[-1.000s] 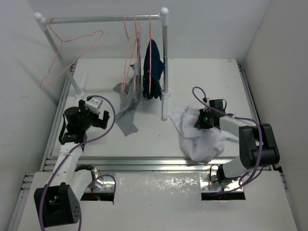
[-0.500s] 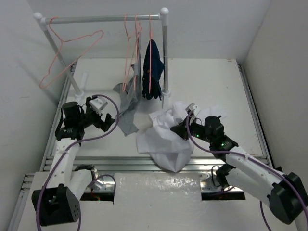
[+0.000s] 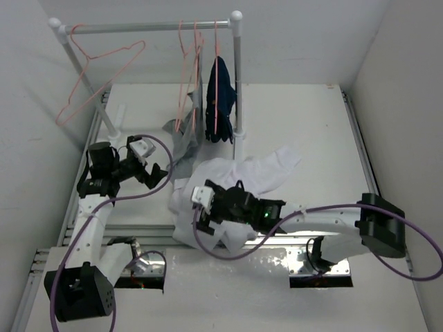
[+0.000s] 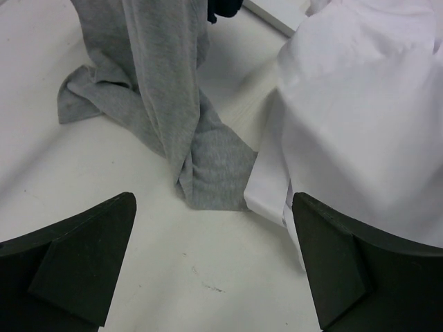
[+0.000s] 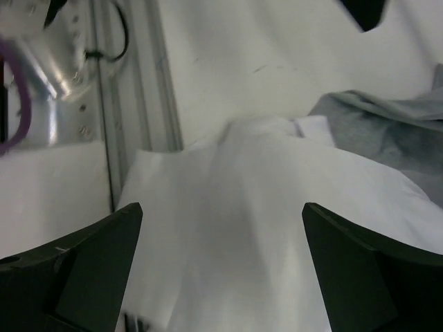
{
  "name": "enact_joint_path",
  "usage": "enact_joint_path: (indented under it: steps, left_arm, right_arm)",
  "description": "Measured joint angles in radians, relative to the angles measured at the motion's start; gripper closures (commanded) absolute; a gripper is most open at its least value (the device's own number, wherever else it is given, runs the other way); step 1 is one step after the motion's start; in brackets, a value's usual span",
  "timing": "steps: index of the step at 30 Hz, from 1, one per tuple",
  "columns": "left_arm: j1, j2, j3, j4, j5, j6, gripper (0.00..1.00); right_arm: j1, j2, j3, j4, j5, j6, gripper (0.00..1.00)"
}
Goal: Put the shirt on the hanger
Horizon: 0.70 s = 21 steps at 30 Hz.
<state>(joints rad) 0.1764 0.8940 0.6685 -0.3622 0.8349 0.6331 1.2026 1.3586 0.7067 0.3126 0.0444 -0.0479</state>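
The white shirt lies crumpled on the table, from the front edge up to a sleeve at the right. My right gripper hovers over its left part, open; in the right wrist view the shirt fills the space under the spread fingers of the gripper. My left gripper is open just left of the shirt, over bare table, with the shirt's edge beside its right finger. An empty pink hanger hangs at the rail's left end.
A white tube rail spans the back and carries more pink hangers, a grey garment trailing onto the table and a navy garment. The grey cloth lies ahead of the left gripper. A metal frame edges the table's front.
The right arm swept left across the table, dragging the shirt with it, and its jaws have opened and let the cloth go. The left gripper shifted slightly.
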Motion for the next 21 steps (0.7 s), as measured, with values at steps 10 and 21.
enact_joint_path:
  steps: [10,21]
  left_arm:
    - [-0.022,0.019,0.005,-0.195,0.100,0.201,0.06]
    - [-0.433,0.058,-0.099,-0.093,-0.125,0.153,0.00]
  right_arm:
    - [-0.051,-0.309,-0.225,-0.066,0.059,-0.032,0.12]
    - [-0.631,-0.462,-0.258,-0.380,-0.077,0.348,0.25]
